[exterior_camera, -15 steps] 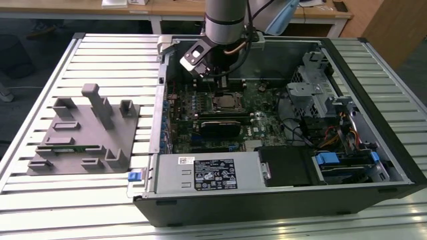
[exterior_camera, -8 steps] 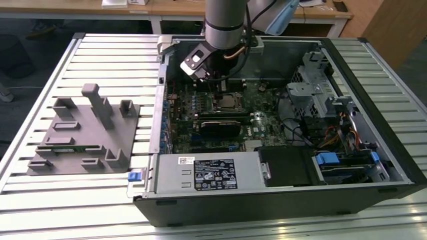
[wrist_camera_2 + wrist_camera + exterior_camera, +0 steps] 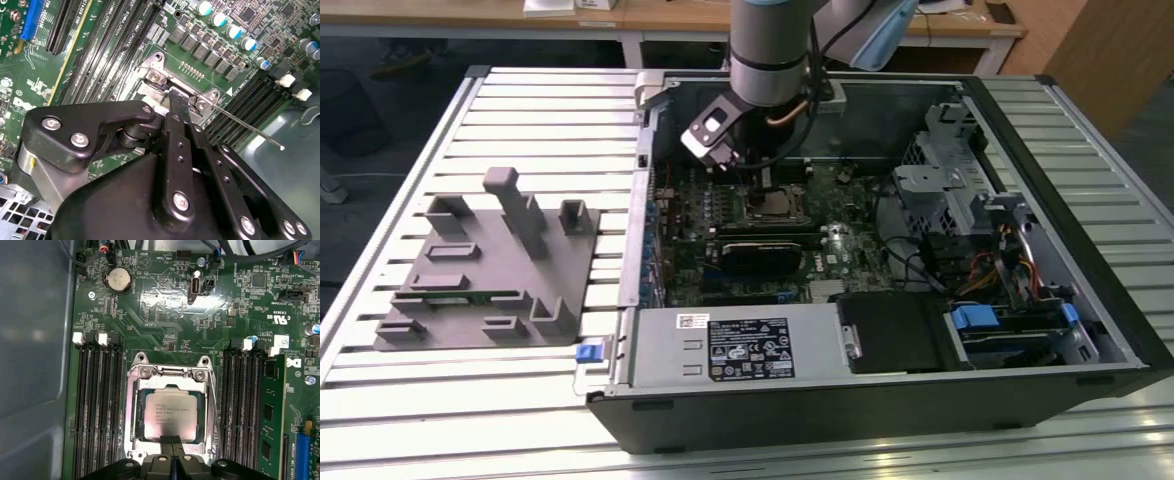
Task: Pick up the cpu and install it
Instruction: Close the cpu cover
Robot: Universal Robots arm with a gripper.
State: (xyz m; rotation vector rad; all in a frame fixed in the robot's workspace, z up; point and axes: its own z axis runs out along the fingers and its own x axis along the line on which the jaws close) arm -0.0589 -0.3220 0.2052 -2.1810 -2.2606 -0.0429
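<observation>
Silvery metal sits where you want it: the cpu (image 3: 170,412) already lies flat inside the socket frame (image 3: 131,410) on the motherboard (image 3: 165,325), so the picking and placing look done. You can see that the thin retaining lever (image 3: 250,127) is not latched, so treat that part as still left. Your fingers (image 3: 166,445) are closed together with nothing between them, their tips at one edge of the chip, touching it or just above it. In the exterior view the arm (image 3: 767,50) reaches straight down into the open case (image 3: 1067,200), its wrist hanging over the socket.
</observation>
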